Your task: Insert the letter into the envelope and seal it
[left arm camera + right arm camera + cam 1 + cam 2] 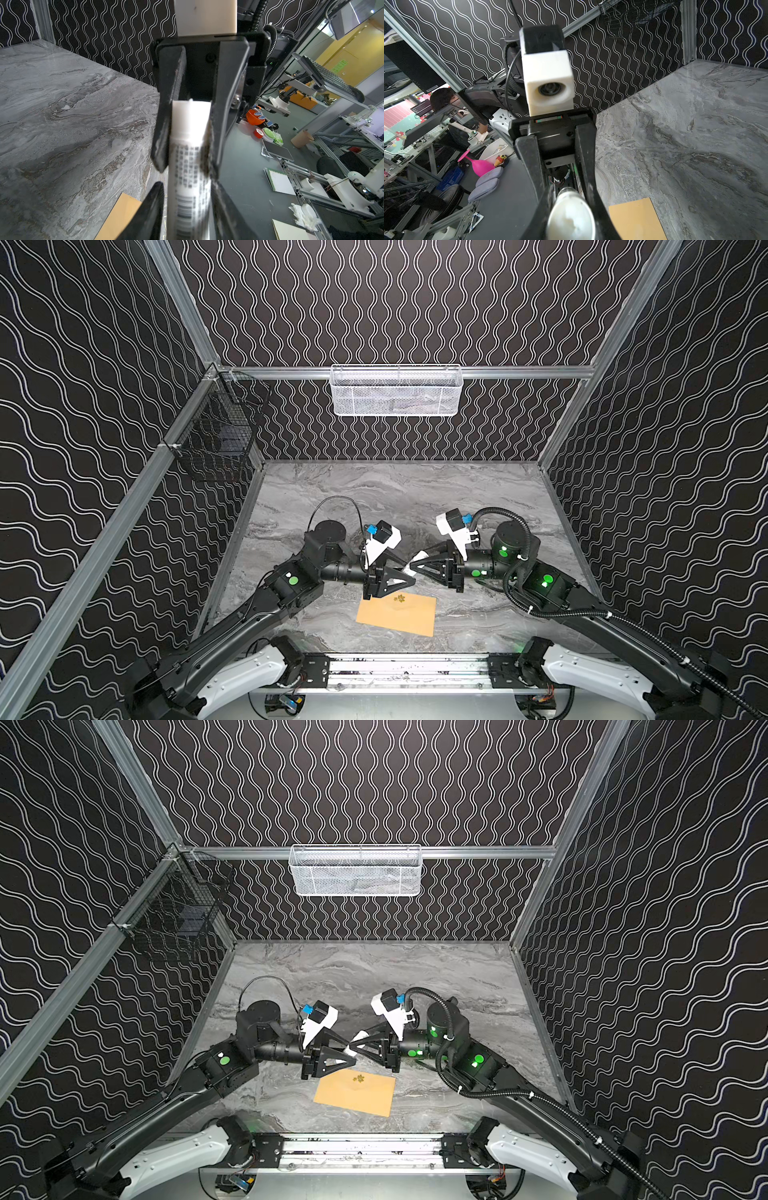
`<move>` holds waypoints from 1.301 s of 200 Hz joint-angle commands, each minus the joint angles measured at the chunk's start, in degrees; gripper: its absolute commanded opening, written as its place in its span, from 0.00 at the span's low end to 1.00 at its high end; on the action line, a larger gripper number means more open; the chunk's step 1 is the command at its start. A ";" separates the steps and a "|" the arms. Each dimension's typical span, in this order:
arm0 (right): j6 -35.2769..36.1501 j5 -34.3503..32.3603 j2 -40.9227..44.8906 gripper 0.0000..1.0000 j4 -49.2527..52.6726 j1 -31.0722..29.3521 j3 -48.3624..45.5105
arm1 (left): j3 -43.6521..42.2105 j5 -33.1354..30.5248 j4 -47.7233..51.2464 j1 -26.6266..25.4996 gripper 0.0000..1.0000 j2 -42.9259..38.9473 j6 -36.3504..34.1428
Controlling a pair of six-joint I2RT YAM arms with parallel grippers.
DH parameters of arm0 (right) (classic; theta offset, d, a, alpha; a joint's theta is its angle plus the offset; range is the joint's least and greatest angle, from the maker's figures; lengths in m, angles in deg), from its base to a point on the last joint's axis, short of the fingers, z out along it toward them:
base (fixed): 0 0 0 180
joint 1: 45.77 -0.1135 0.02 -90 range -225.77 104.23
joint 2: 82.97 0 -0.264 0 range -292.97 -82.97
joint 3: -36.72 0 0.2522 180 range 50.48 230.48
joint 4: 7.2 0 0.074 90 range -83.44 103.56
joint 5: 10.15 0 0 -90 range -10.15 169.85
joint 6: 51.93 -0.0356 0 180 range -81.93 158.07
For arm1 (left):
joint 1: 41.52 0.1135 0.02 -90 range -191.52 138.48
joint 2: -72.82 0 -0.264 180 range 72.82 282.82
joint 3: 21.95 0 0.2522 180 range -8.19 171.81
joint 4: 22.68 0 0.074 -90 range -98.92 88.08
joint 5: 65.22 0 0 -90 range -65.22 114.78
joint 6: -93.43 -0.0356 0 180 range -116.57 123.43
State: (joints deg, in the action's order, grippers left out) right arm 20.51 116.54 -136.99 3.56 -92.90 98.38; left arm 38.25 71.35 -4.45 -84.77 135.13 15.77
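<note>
The tan envelope (397, 616) (355, 1092) lies flat on the marble table near the front edge, its gold flower mark (400, 598) facing up. A corner of the envelope (118, 220) (635, 220) shows in each wrist view. The letter is out of view. Just behind the envelope the two grippers meet tip to tip above the table, a small white cylinder (190, 166) (571, 216) with a barcode label between them. My right gripper (413, 566) (571, 222) is shut on its white capped end. My left gripper (410, 580) (190, 207) stands open around its labelled body, a sliver apart on one side.
A white mesh basket (395, 389) hangs on the back wall and a black wire basket (216, 439) on the left wall. An aluminium rail (407, 670) with both arm bases runs along the front. Patterned walls close in three sides.
</note>
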 commanded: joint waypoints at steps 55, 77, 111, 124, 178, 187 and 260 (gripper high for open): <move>-1.24 0.15 -0.36 0.01 -3.77 0.33 -0.61 | 0.23 -0.57 -0.64 -0.02 0.21 -0.60 -0.19; -1.20 -0.18 -0.29 0.09 -3.35 0.39 -0.79 | 0.35 -1.39 0.42 0.00 0.19 -0.95 -0.77; -0.34 -6.37 0.71 0.48 3.94 0.53 0.81 | 0.61 -3.76 3.75 0.00 0.14 -1.78 -2.45; 0.01 -10.66 2.02 0.58 8.56 0.50 1.65 | 0.42 -4.19 4.44 0.00 0.13 -1.98 -2.80; -7.56 -40.95 6.79 0.64 27.42 0.75 1.99 | -1.11 -8.18 6.38 -0.04 0.07 -3.12 -1.97; -9.12 -45.86 5.95 0.64 30.53 1.05 1.89 | -1.49 -8.72 6.47 0.00 0.08 -3.31 -1.63; -10.72 -44.54 -8.88 0.63 38.44 18.82 -3.08 | -6.17 -14.19 1.36 -0.02 0.06 -2.82 5.89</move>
State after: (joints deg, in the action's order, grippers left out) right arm 10.04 69.70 -142.46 39.47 -76.66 96.74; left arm 33.53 59.44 1.13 -84.77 131.83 18.39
